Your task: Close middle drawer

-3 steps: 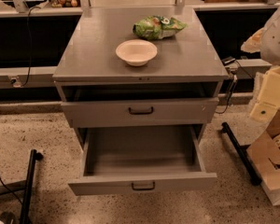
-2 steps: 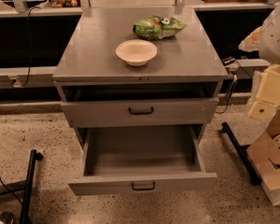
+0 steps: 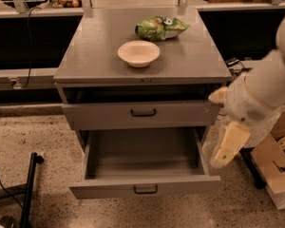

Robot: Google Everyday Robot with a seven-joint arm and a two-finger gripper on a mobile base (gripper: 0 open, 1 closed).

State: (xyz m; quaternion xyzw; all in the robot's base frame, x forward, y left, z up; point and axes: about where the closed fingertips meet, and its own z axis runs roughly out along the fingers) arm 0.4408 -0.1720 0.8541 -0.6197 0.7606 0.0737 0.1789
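The middle drawer (image 3: 180, 185) stands far out, empty; end effector (image 3: 229, 145) hangs just beside its right edge, grip cannot tell

**A:** Anything blocking the middle drawer (image 3: 104, 189) front?

**B:** Nope, floor (image 3: 147, 213) near it's open. Black stand (image 3: 29, 189) sits near-left, cardboard box (image 3: 275, 175) right; gripper (image 3: 226, 146) hangs beside its right wall.

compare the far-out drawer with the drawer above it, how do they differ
The middle drawer is pulled far out, its inside showing; the upper drawer sits almost in, its inside hidden. The middle drawer's front is low; the upper drawer's front is taller. Both are grey, each with a small dark bar handle. The claw hangs by the middle drawer's right side.
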